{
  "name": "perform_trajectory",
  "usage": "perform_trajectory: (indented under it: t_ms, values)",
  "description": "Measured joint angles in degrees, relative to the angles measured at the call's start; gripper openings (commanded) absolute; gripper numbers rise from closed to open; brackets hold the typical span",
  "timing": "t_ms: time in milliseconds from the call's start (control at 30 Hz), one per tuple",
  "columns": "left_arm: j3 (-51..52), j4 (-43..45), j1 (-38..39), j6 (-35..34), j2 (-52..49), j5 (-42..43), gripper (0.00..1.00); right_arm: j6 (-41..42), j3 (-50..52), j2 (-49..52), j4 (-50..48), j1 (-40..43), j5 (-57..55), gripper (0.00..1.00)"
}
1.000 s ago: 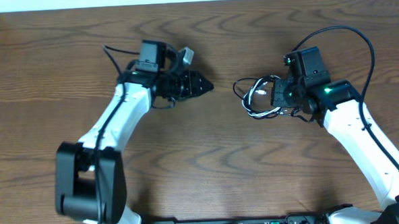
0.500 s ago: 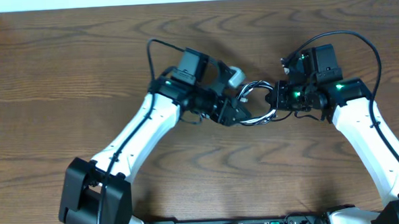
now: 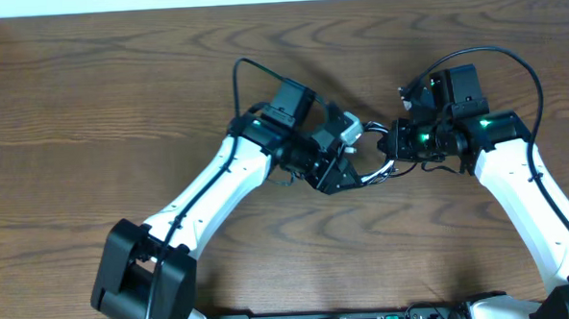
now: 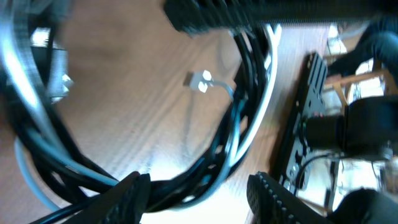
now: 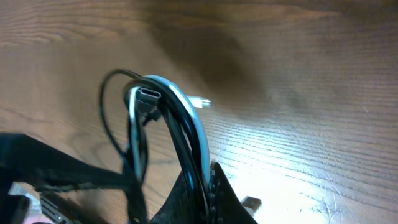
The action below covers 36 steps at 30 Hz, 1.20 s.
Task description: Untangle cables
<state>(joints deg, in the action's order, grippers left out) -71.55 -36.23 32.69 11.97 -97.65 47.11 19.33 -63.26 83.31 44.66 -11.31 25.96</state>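
1. The left gripper [image 4: 198,190] stands with its jaws partly apart. The wrist view shows a clear gap between its two dark fingers [image 4: 127,198].
2. The looped cables [image 3: 379,172] run through that gap. The bundle passes close by the left-hand finger, with a sliver of bare wood beside the other finger. The jaws straddle the bundle rather than clamp it; I cannot tell whether a finger touches a strand.
3. The right gripper [image 5: 200,186] is closed tight. Its jaws pinch both the black cord [image 5: 177,124] and the white cord [image 5: 191,118], which rise from between the fingertips in an arch.
4. At the top of that arch a metal plug end [image 5: 148,95] hangs among thinner black loops. A second small plug [image 5: 200,102] hangs just behind.
5. From overhead, the two grippers face each other near the middle of the table [image 3: 90,101], with the cable bundle bridging the short space between them.
6. In the left wrist view, a small silvery plug [image 4: 199,79] shows inside the loop of cords, over the wood.
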Motion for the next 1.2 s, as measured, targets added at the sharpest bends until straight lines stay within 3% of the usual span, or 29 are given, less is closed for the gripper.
perform_trajectory:
  t_ms: [767,1000,1200]
  values:
    - [0.39,0.76,1.84,2.01,-4.59,-0.61,0.43,-0.5,0.0,-0.02,-0.44,0.13,0.87,0.01]
    - [0.59,6.97,2.56,1.31,-4.63,-0.9,0.42,-0.5,0.0,0.0,-0.68,0.22,1.36,0.01]
    - [0.59,9.22,5.14,0.15,-4.63,-5.07,0.36,-0.57,0.0,-0.02,-0.68,0.22,1.68,0.01]
